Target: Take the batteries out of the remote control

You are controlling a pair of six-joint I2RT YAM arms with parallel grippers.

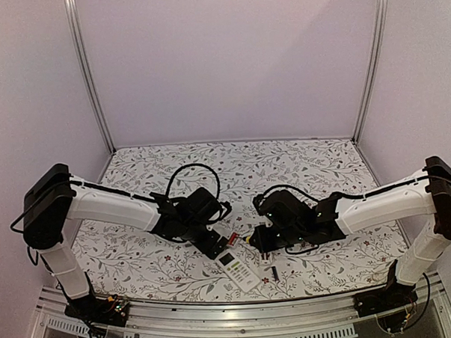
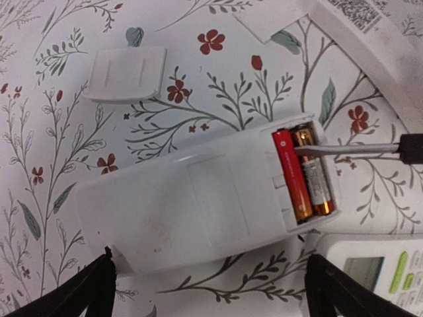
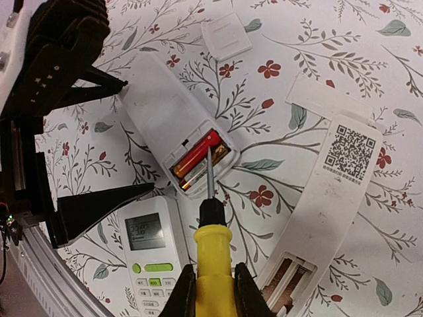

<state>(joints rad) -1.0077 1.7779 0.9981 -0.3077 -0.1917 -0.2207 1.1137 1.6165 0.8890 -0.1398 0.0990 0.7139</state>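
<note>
A white remote control [image 2: 198, 205] lies face down with its compartment open. Two batteries [image 2: 304, 175] sit inside, one red and orange, one gold and silver. My right gripper [image 3: 213, 269] is shut on a yellow-handled screwdriver [image 3: 213, 254], whose metal tip [image 3: 209, 165] rests between the batteries [image 3: 197, 160]. My left gripper [image 2: 211, 290] is open, its black fingers [image 2: 99, 287] standing beside the long edge of the remote [image 3: 172, 119] with nothing held. From above, both grippers [image 1: 214, 243] [image 1: 260, 238] meet near the table's front centre.
A loose battery cover [image 2: 127, 72] lies on the flowered cloth. A remote with a display and green buttons [image 3: 153, 257] sits close beside the open one. A long white remote with a QR label [image 3: 334, 191] lies to the right. A small dark cylinder [image 1: 276, 272] lies near the front.
</note>
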